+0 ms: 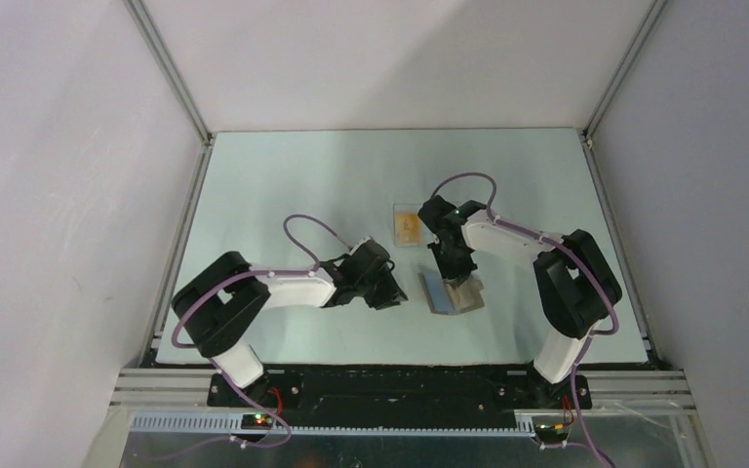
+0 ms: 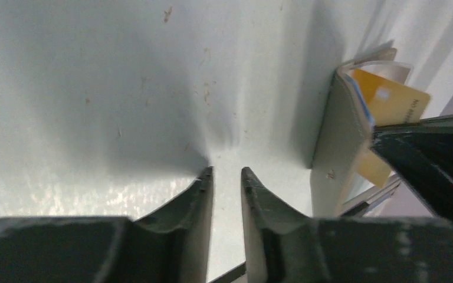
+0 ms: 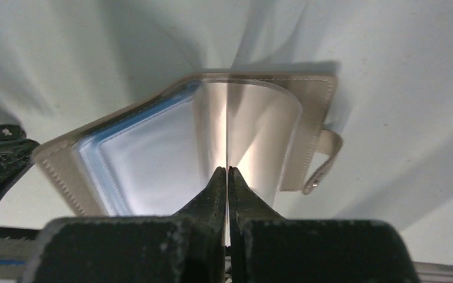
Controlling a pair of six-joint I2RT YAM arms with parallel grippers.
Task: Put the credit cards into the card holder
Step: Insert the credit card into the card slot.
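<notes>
While our right gripper [image 3: 228, 171] is pinching a credit card [image 2: 389, 97] edge-on at the open card holder [image 3: 153, 159] toward the near edge of the table [image 1: 283, 175], we are risking the holder sliding, since our left gripper [image 2: 227, 172] is hanging parted, empty, bracing nothing.

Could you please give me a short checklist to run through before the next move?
1. Grip: right gripper shut on the credit card: ok.
2. Seating: credit card fully inside a pocket: not ok, much of it sticks out.
3. Pose: card holder lies open on the table: ok.
4. Clearance: left gripper empty, jaws slightly apart, beside the card holder without touching it: ok.
5. Supply: clear box holds a spare card: ok.
</notes>
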